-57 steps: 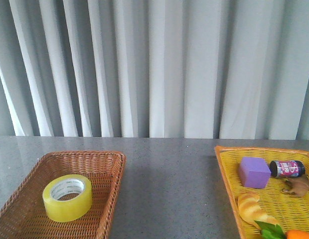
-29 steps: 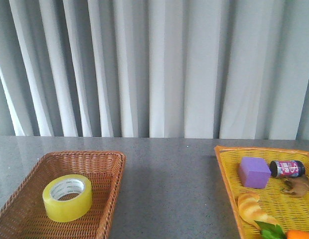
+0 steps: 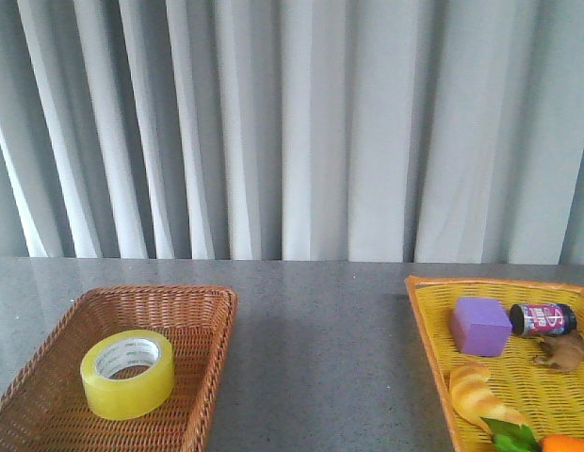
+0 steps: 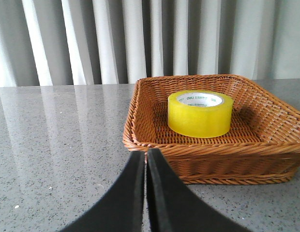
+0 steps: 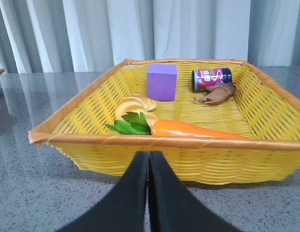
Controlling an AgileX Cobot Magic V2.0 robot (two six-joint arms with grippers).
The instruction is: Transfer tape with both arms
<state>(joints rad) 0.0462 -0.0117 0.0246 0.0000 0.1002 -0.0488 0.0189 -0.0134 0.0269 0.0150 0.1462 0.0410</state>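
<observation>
Sitting flat in the brown basket (image 3: 132,377) at the lower left of the front view, the tape (image 3: 128,374) is a yellow roll lying on its side face with its hole upward. A yellow basket (image 3: 433,339) at the lower right holds a purple block (image 3: 480,325), a small can (image 3: 543,319), a bread roll (image 3: 478,395), a carrot (image 5: 193,128) with green leaves and a brown toy figure (image 3: 561,352). Grey desk (image 3: 320,358) lies bare between the two baskets.

The left gripper (image 4: 145,159) points at the brown basket from outside its near rim, fingers (image 4: 133,188) pressed together, nothing between them. The right gripper (image 5: 148,159) faces the yellow basket the same way, its fingers (image 5: 162,193) also pressed together and empty.

By my judgement this scene fits two stages equally: the roll waiting in the brown basket to be carried across, or the roll set down there after a handover. The pictures do not settle which, so no particular move can be named.

The inner core of the roll bears small printed lettering; in the left wrist view it looks like "deli", though it is too small to be sure. The can has a red and purple label whose words I cannot make out.
</observation>
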